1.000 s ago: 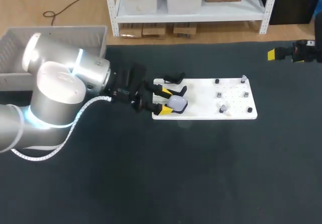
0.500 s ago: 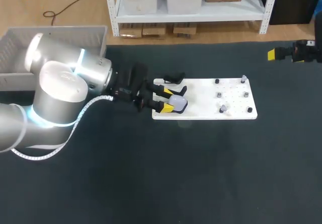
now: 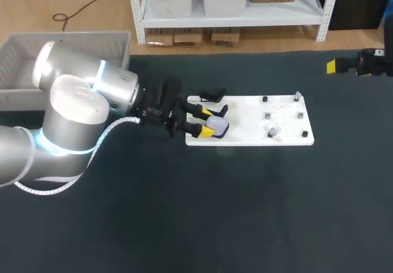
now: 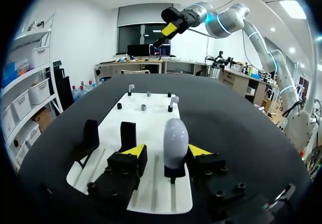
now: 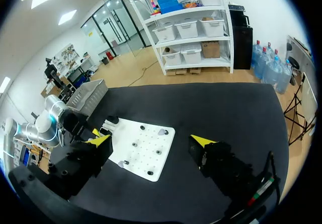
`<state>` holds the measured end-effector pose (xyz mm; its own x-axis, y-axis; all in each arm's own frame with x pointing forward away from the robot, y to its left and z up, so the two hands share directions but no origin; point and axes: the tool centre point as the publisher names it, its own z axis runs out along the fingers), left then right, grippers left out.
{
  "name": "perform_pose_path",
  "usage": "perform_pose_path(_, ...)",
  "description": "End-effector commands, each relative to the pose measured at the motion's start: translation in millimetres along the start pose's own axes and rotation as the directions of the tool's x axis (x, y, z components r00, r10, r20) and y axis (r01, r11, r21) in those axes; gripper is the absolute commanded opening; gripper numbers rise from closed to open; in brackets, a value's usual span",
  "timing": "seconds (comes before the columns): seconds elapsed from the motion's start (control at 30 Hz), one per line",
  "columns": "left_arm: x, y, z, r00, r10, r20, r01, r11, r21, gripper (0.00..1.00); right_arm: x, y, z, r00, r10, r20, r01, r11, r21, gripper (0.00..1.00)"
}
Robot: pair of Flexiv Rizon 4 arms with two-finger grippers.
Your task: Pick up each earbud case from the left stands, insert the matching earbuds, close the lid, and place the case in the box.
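A black table [image 3: 245, 211] carries a white pegboard [image 3: 282, 126]. At its end the left gripper [image 4: 166, 151] is spread partway around a pale, egg-shaped earbud case [image 4: 175, 141], which stands upright between the yellow tips with a clear gap on the side toward two other black stands [image 4: 127, 133] just beside the gripper. The right gripper [image 5: 151, 141] hangs well apart from the board with its fingers spread wide.

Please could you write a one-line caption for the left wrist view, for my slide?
The open left gripper straddles the white earbud case standing upright on its stand on the white board.
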<state>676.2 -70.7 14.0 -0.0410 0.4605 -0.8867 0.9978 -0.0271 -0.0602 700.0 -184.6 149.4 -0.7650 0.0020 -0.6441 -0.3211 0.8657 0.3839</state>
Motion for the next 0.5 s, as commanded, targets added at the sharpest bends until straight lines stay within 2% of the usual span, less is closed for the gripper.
perform_pose_path(0.03,0.8,-1.0,1.3,1.0,0.003,0.006,-0.003,1.0,0.001,0.48,-0.1,0.0,-0.4,1.0,-0.001,-0.001,0.001,1.0,0.0,1.0)
perform_pose_path(0.5,2.5,-5.0,3.2,1.0,0.003,0.004,-0.003,1.0,0.002,0.46,-0.1,0.0,-0.4,1.0,-0.001,-0.001,0.001,1.0,0.0,1.0)
